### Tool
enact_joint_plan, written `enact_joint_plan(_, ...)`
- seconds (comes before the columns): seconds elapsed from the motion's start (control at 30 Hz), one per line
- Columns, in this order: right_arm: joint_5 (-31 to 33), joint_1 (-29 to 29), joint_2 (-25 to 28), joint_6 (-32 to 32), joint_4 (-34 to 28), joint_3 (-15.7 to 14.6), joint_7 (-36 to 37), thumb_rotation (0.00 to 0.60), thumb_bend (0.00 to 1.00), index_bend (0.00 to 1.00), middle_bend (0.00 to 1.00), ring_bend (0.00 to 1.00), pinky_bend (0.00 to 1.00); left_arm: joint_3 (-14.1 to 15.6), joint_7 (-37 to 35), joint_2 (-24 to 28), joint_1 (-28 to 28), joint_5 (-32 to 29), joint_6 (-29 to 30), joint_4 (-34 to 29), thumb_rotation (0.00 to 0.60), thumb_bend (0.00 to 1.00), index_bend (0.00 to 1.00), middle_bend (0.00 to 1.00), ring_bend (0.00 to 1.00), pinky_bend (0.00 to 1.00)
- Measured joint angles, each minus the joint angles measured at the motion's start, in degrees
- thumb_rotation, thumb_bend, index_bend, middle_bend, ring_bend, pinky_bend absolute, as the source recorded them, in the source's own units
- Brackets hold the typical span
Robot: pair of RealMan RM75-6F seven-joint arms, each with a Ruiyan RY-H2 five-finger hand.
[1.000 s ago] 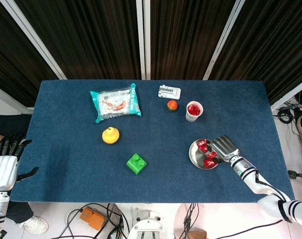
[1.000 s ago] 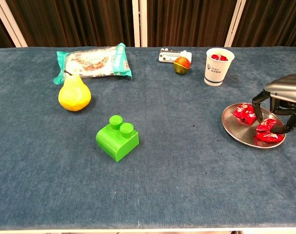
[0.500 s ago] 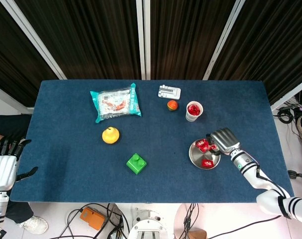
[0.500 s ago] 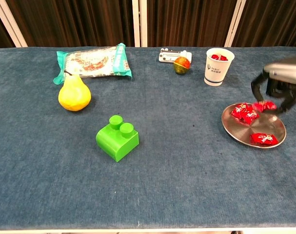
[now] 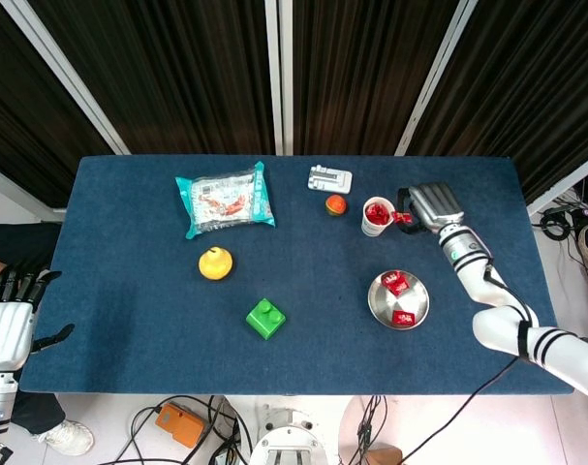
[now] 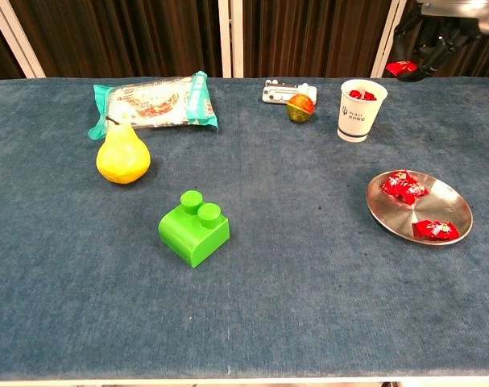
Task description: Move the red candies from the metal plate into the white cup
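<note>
Right hand (image 5: 431, 205) pinches one red candy (image 6: 402, 68) raised beside the white cup (image 6: 360, 110), positioned for release over its mouth. Remaining candies (image 6: 404, 187) lie on the metal plate (image 6: 453, 202). Left hand (image 5: 11, 308) hangs spread off the counter (image 5: 129, 291), idle.

right hand (image 6: 441, 18): cut by chest view's top edge | left hand (image 5: 11, 315): absent from chest view

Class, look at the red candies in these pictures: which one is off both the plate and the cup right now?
The red candy pinched in the right hand, held up beside the white cup. The others lie on the metal plate or inside the cup.
</note>
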Motion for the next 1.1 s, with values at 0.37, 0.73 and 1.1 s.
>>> enact_joint_plan(0.37, 8.1, 5.9, -7.1, -4.9, 8.3, 0.8, -4.4, 0.600, 0.52, 0.56, 0.99, 1.00, 1.00, -0.1, 0.2, 0.0, -0.2, -0.3, -0.6, 0.1, 0.600, 0.04, 0.20, 0.14, 0.03, 0.00)
enact_joint_plan(0.73, 7.4, 5.4, -6.1, -4.0, 6.7, -0.6, -4.4, 0.600, 0.45, 0.51, 0.99, 1.00, 1.00, -0.2, 0.3, -0.2, -0.5, -0.2, -0.8, 0.3, 0.600, 0.04, 0.20, 0.14, 0.03, 0.00)
enact_joint_plan(1.1, 5.3, 2.3, -1.9, 1.2, 2.0, -0.3, -2.0, 0.552, 0.16, 0.38, 0.99, 1.00, 1.00, -0.6, 0.3, 0.1, -1.0, -0.4, -1.3, 0.1, 0.600, 0.04, 0.20, 0.14, 0.03, 0.00)
